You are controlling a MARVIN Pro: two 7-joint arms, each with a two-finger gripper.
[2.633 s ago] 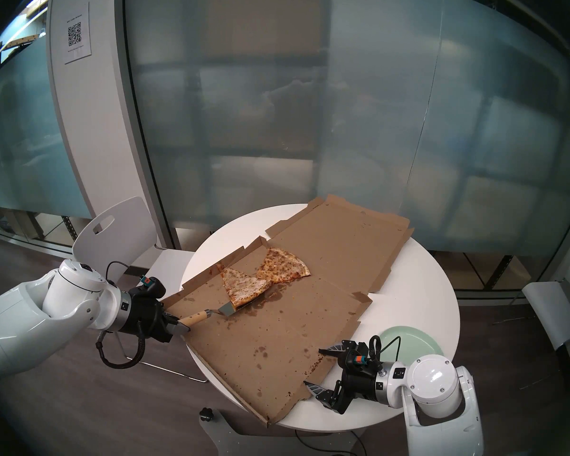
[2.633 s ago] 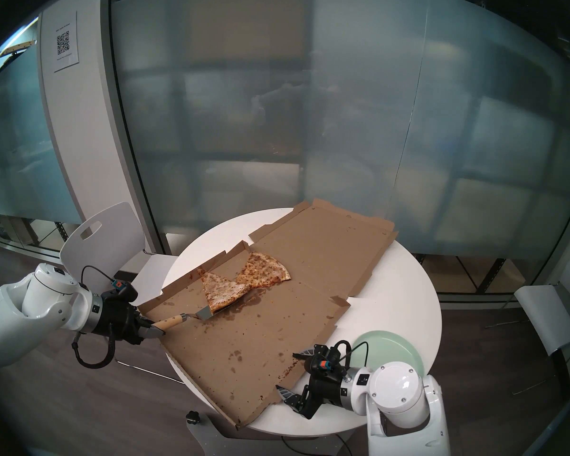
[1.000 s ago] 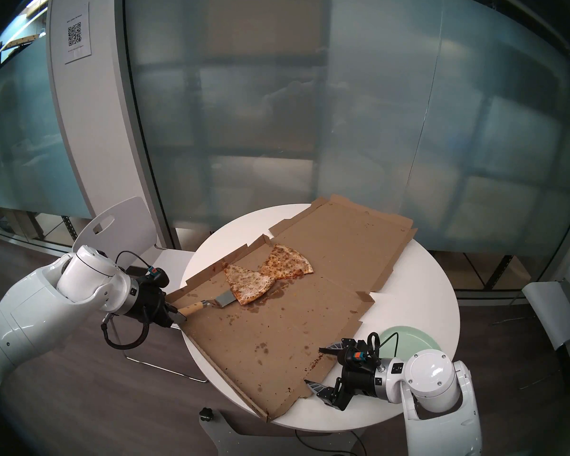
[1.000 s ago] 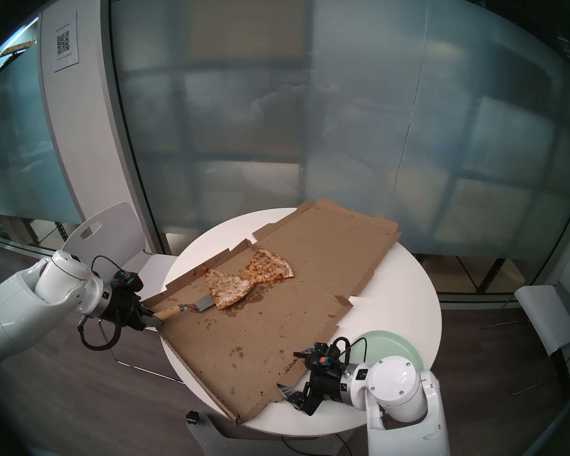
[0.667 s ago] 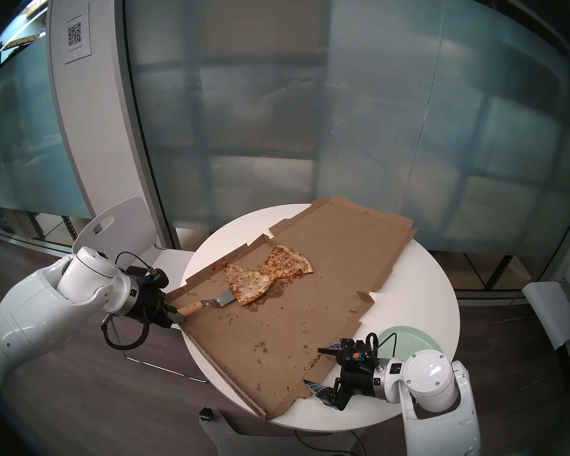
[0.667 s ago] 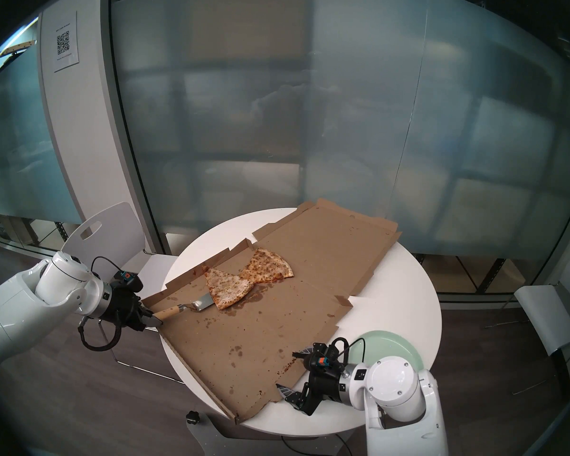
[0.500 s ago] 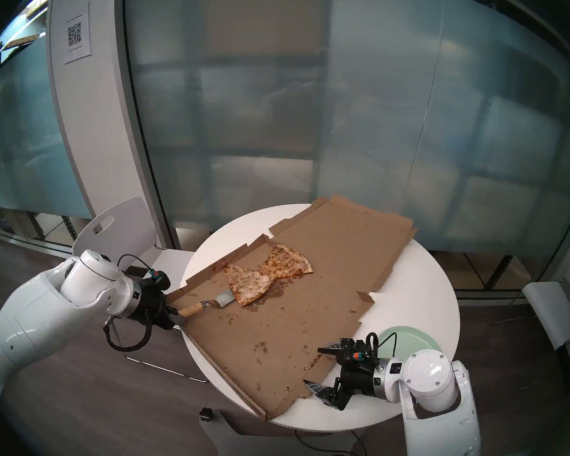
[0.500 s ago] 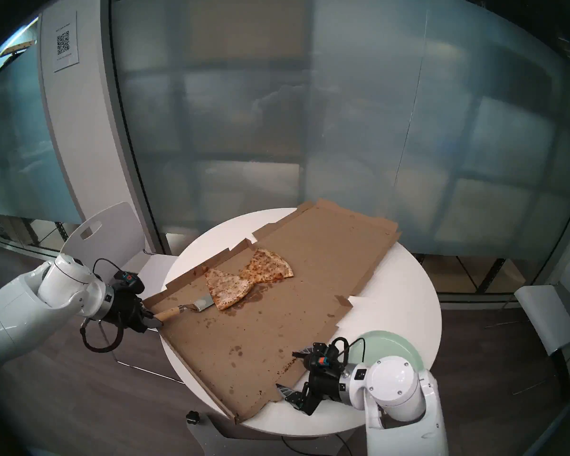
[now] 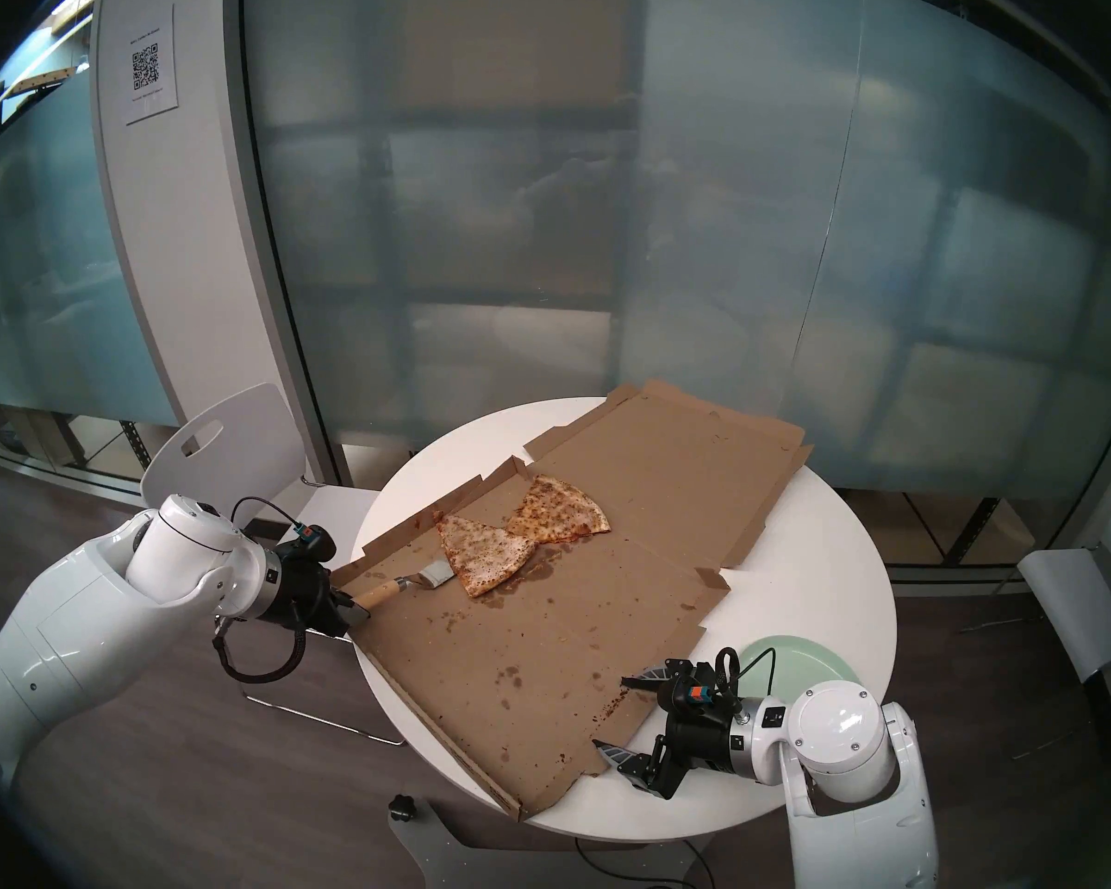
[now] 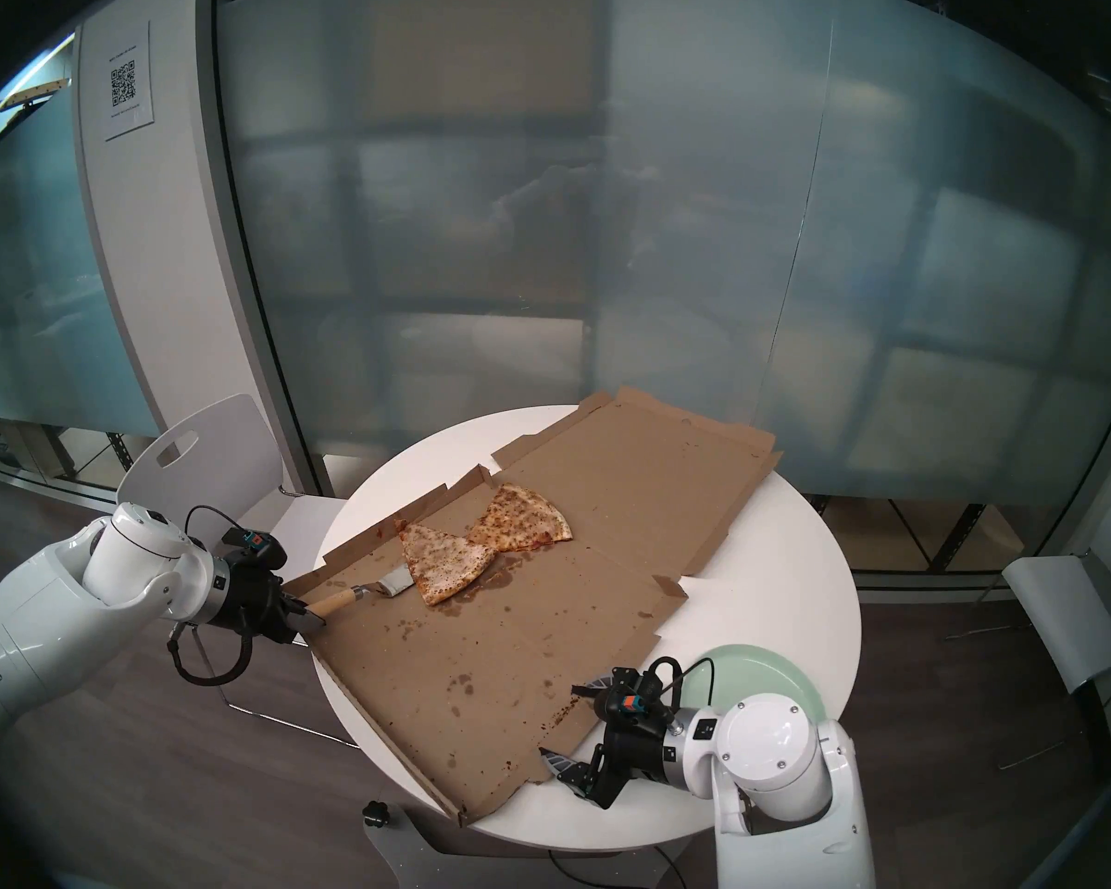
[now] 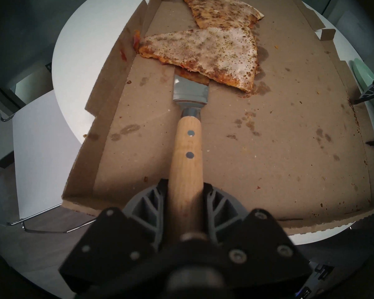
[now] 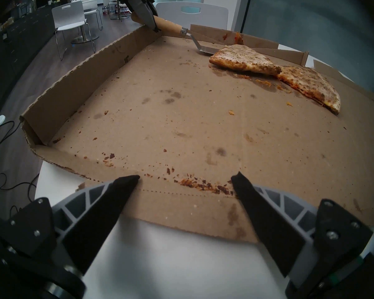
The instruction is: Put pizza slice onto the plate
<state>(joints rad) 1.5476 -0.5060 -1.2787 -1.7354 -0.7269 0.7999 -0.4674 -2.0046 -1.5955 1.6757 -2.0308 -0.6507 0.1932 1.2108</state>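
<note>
The pizza slice, pale with brown speckles, lies flat in the open pizza box. My left gripper is shut on the wooden handle of a metal spatula. The spatula blade's tip sits under the slice's near edge. The mint-green plate rests on the table at the front right, partly hidden by my right arm. My right gripper is open and empty at the box's near right edge, left of the plate.
A more orange wedge touches the slice's right corner. The greasy cardboard box covers most of the round white table, its low walls along the left side. White chairs stand at both sides.
My left wrist has moved forward and right, tilting the spatula and pushing its blade a little further under the slice. Slice, box and right arm stay put over the last second.
</note>
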